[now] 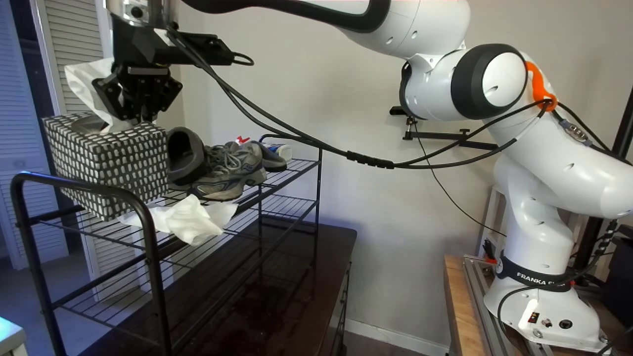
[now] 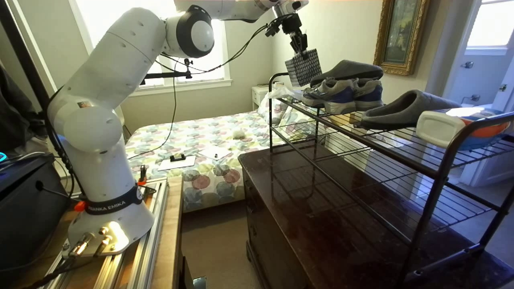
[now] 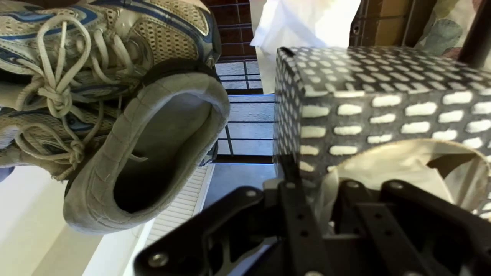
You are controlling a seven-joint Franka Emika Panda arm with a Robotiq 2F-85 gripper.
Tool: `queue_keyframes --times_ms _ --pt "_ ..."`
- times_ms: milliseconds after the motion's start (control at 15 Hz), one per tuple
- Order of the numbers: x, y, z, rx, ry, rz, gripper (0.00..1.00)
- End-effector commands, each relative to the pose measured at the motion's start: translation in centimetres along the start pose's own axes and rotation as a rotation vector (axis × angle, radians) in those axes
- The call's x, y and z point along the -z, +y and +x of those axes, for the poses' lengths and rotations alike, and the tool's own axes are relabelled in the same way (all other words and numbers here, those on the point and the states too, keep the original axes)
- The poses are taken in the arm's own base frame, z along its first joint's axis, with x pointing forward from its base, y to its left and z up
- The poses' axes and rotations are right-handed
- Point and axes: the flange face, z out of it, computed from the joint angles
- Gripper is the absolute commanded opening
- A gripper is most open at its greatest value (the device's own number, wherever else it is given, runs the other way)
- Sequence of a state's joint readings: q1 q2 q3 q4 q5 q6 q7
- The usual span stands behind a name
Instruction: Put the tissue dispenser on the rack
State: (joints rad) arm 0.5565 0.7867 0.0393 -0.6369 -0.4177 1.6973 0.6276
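The tissue dispenser is a black-and-white speckled cube, seen in both exterior views (image 1: pixel 116 170) (image 2: pixel 304 67) and at the right of the wrist view (image 3: pixel 387 111). White tissue (image 1: pixel 89 81) pokes from its round top opening. My gripper (image 1: pixel 141 114) is shut on the box's top beside that opening; it also shows above the box (image 2: pixel 300 50) and in the wrist view (image 3: pixel 316 184). The box hangs tilted over the end of the black wire rack (image 1: pixel 156 277) (image 2: pixel 428 212), inside the side rail. Whether its lower corner touches the top tier cannot be told.
A crumpled white cloth (image 1: pixel 193 220) lies on the top tier by the box. Laced sneakers (image 2: pixel 333 94) and a grey slipper (image 3: pixel 165 145) stand close beside it. Another slipper (image 2: pixel 409 110) and a wipes pack (image 2: pixel 437 126) are farther along. The rack stands on a dark dresser (image 2: pixel 281 200).
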Motion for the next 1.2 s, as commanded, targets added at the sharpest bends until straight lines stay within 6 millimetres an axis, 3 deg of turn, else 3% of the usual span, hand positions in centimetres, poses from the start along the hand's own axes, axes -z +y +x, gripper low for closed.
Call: queue_keyframes --times_ms 0,600,667,800,1133 --pt "0.08 -0.43 -0.05 -0.004 0.001 -0.002 0.02" --pt "-0.55 -0.55 -0.41 0.092 -0.034 0.002 0.02" --pt "-0.55 -0.56 -0.5 0.102 -0.039 0.001 0.32" --pt "-0.53 -0.62 -0.62 0.113 -0.044 -0.004 0.38" --pt "0.02 -0.42 -0.57 0.107 -0.046 0.0 0.74"
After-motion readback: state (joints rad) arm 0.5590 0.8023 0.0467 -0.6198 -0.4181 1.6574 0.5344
